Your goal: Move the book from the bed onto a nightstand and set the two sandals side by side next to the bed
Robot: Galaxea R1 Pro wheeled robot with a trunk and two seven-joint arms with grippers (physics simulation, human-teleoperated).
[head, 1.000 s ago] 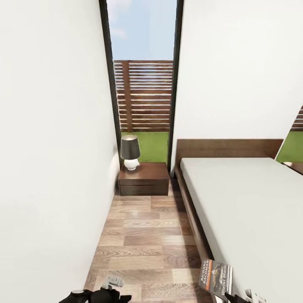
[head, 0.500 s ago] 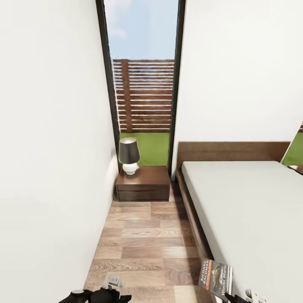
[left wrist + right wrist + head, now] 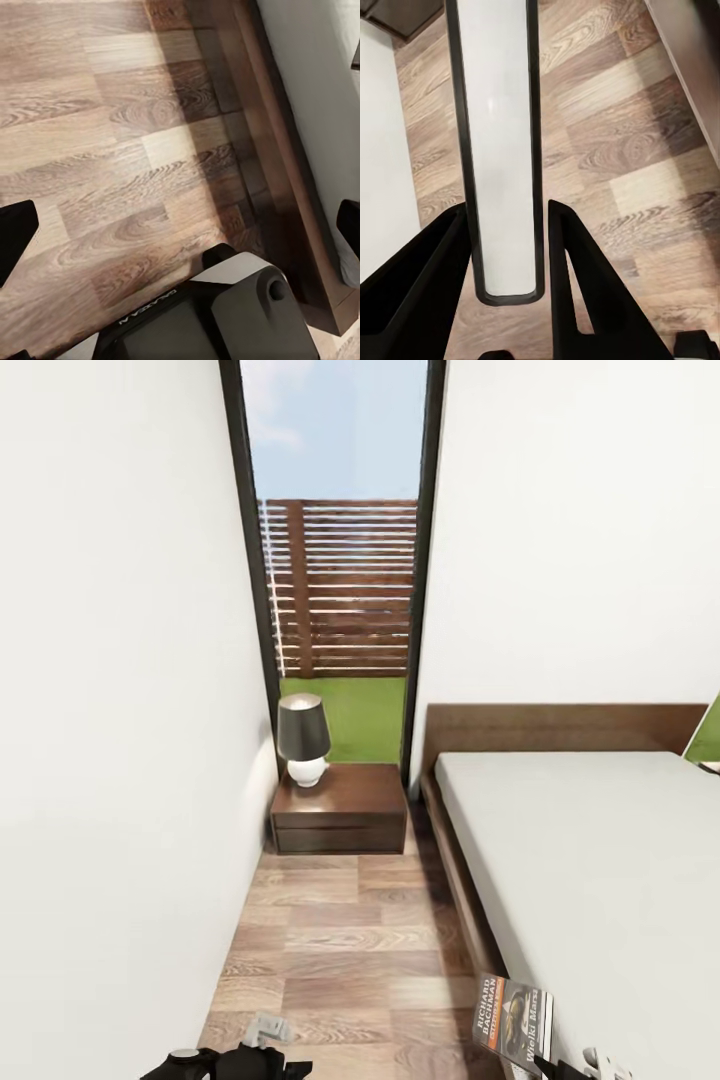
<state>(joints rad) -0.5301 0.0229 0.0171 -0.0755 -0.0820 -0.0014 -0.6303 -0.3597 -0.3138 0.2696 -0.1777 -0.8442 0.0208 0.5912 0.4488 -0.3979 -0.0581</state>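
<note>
- In the head view the book (image 3: 513,1020) stood at the lower right of the frame, held up off the mattress beside the bed's wooden side rail, its "Richard Bachman" lettering readable along the spine edge.
- The right gripper (image 3: 506,296) had its two dark fingers (image 3: 424,289) closed on the book (image 3: 499,150), which ran up the middle of the right wrist view as a pale slab with dark edges (the cover could not be read from there).
- The left gripper (image 3: 180,225) showed its finger tips set far apart at the two side edges of the left wrist view, with plank floor (image 3: 97,150) between them and nothing held.
- The bed (image 3: 590,860) filled the right half of the head view, its pale mattress bare.
- The nightstand (image 3: 340,810) sat in the middle of the frame against the tall window, just beside the headboard, with a lamp (image 3: 303,740) on the left part of its top and bare glossy wood to the right.
- Judged from this, the book was lifted but not yet delivered; a stretch of floor lay between robot and nightstand.
- The sandals were not to be judged from these pictures, so that part looked undone.
</note>
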